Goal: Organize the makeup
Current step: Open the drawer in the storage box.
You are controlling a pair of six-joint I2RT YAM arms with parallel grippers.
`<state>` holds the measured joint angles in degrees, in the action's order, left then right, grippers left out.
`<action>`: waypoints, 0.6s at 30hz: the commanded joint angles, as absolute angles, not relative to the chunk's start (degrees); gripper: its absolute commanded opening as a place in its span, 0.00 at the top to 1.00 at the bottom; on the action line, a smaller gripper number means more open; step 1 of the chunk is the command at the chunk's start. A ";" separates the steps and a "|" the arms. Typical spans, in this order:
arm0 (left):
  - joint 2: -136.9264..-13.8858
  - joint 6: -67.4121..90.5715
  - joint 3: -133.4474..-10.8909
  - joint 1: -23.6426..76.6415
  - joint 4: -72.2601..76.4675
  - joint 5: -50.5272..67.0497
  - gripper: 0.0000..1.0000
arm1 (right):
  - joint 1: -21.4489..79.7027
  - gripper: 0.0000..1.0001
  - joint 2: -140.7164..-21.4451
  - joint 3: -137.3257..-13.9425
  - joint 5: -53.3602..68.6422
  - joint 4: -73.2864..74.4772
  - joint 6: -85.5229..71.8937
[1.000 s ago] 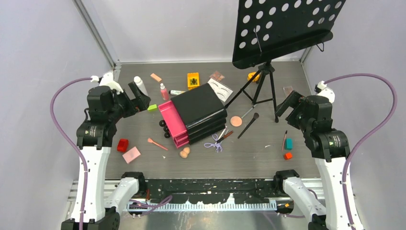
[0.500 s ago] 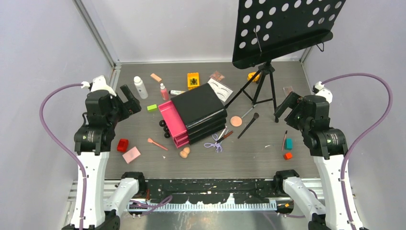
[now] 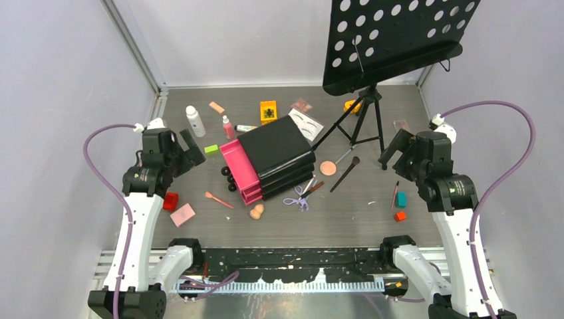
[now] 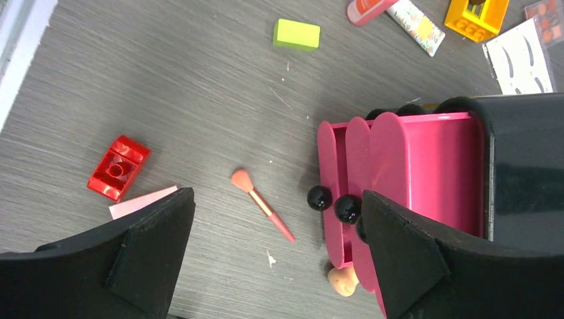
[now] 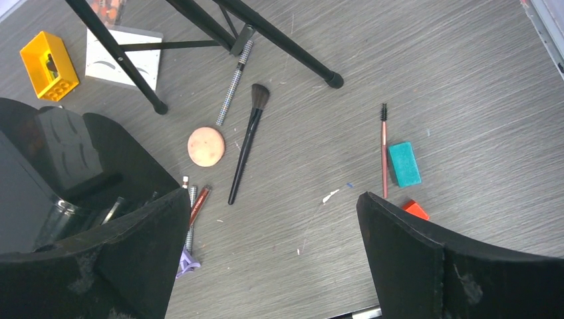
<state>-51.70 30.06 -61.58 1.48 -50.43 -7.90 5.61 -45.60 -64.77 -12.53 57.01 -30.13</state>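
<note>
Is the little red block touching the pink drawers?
No, the small red plastic block lies well apart from the pink plastic drawers, with a thin pink brush between them.

Lab test cell — plain grey walls [image 3: 246, 40] enclosing a table [image 3: 346, 219]

i count one black chest [image 3: 276, 146] with three pink drawers [image 3: 234, 159], one music stand [image 3: 392, 40], one white bottle [image 3: 195, 121], one pair of lilac scissors [image 3: 297, 199], one eyebrow card [image 3: 306, 124], one lime block [image 3: 211, 149], one red block [image 3: 171, 201], one yellow block [image 3: 268, 111], one teal block [image 3: 401, 199], one orange block [image 3: 400, 216].
</note>
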 commanded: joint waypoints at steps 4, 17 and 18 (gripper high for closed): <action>-51.11 32.01 -58.22 1.23 -45.25 -5.63 0.03 | 5.40 0.01 -45.63 -65.48 -11.82 56.14 -28.94; -49.40 33.87 -57.15 1.44 -39.91 5.64 0.08 | 5.41 0.01 -45.96 -65.29 -11.01 56.23 -28.34; -49.85 34.39 -56.94 1.72 -40.12 5.74 0.08 | 5.43 0.01 -46.08 -65.26 -10.99 56.26 -28.39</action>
<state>-50.37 32.45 -56.75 1.50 -43.86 1.91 5.61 -45.78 -64.75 -11.33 57.10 -29.19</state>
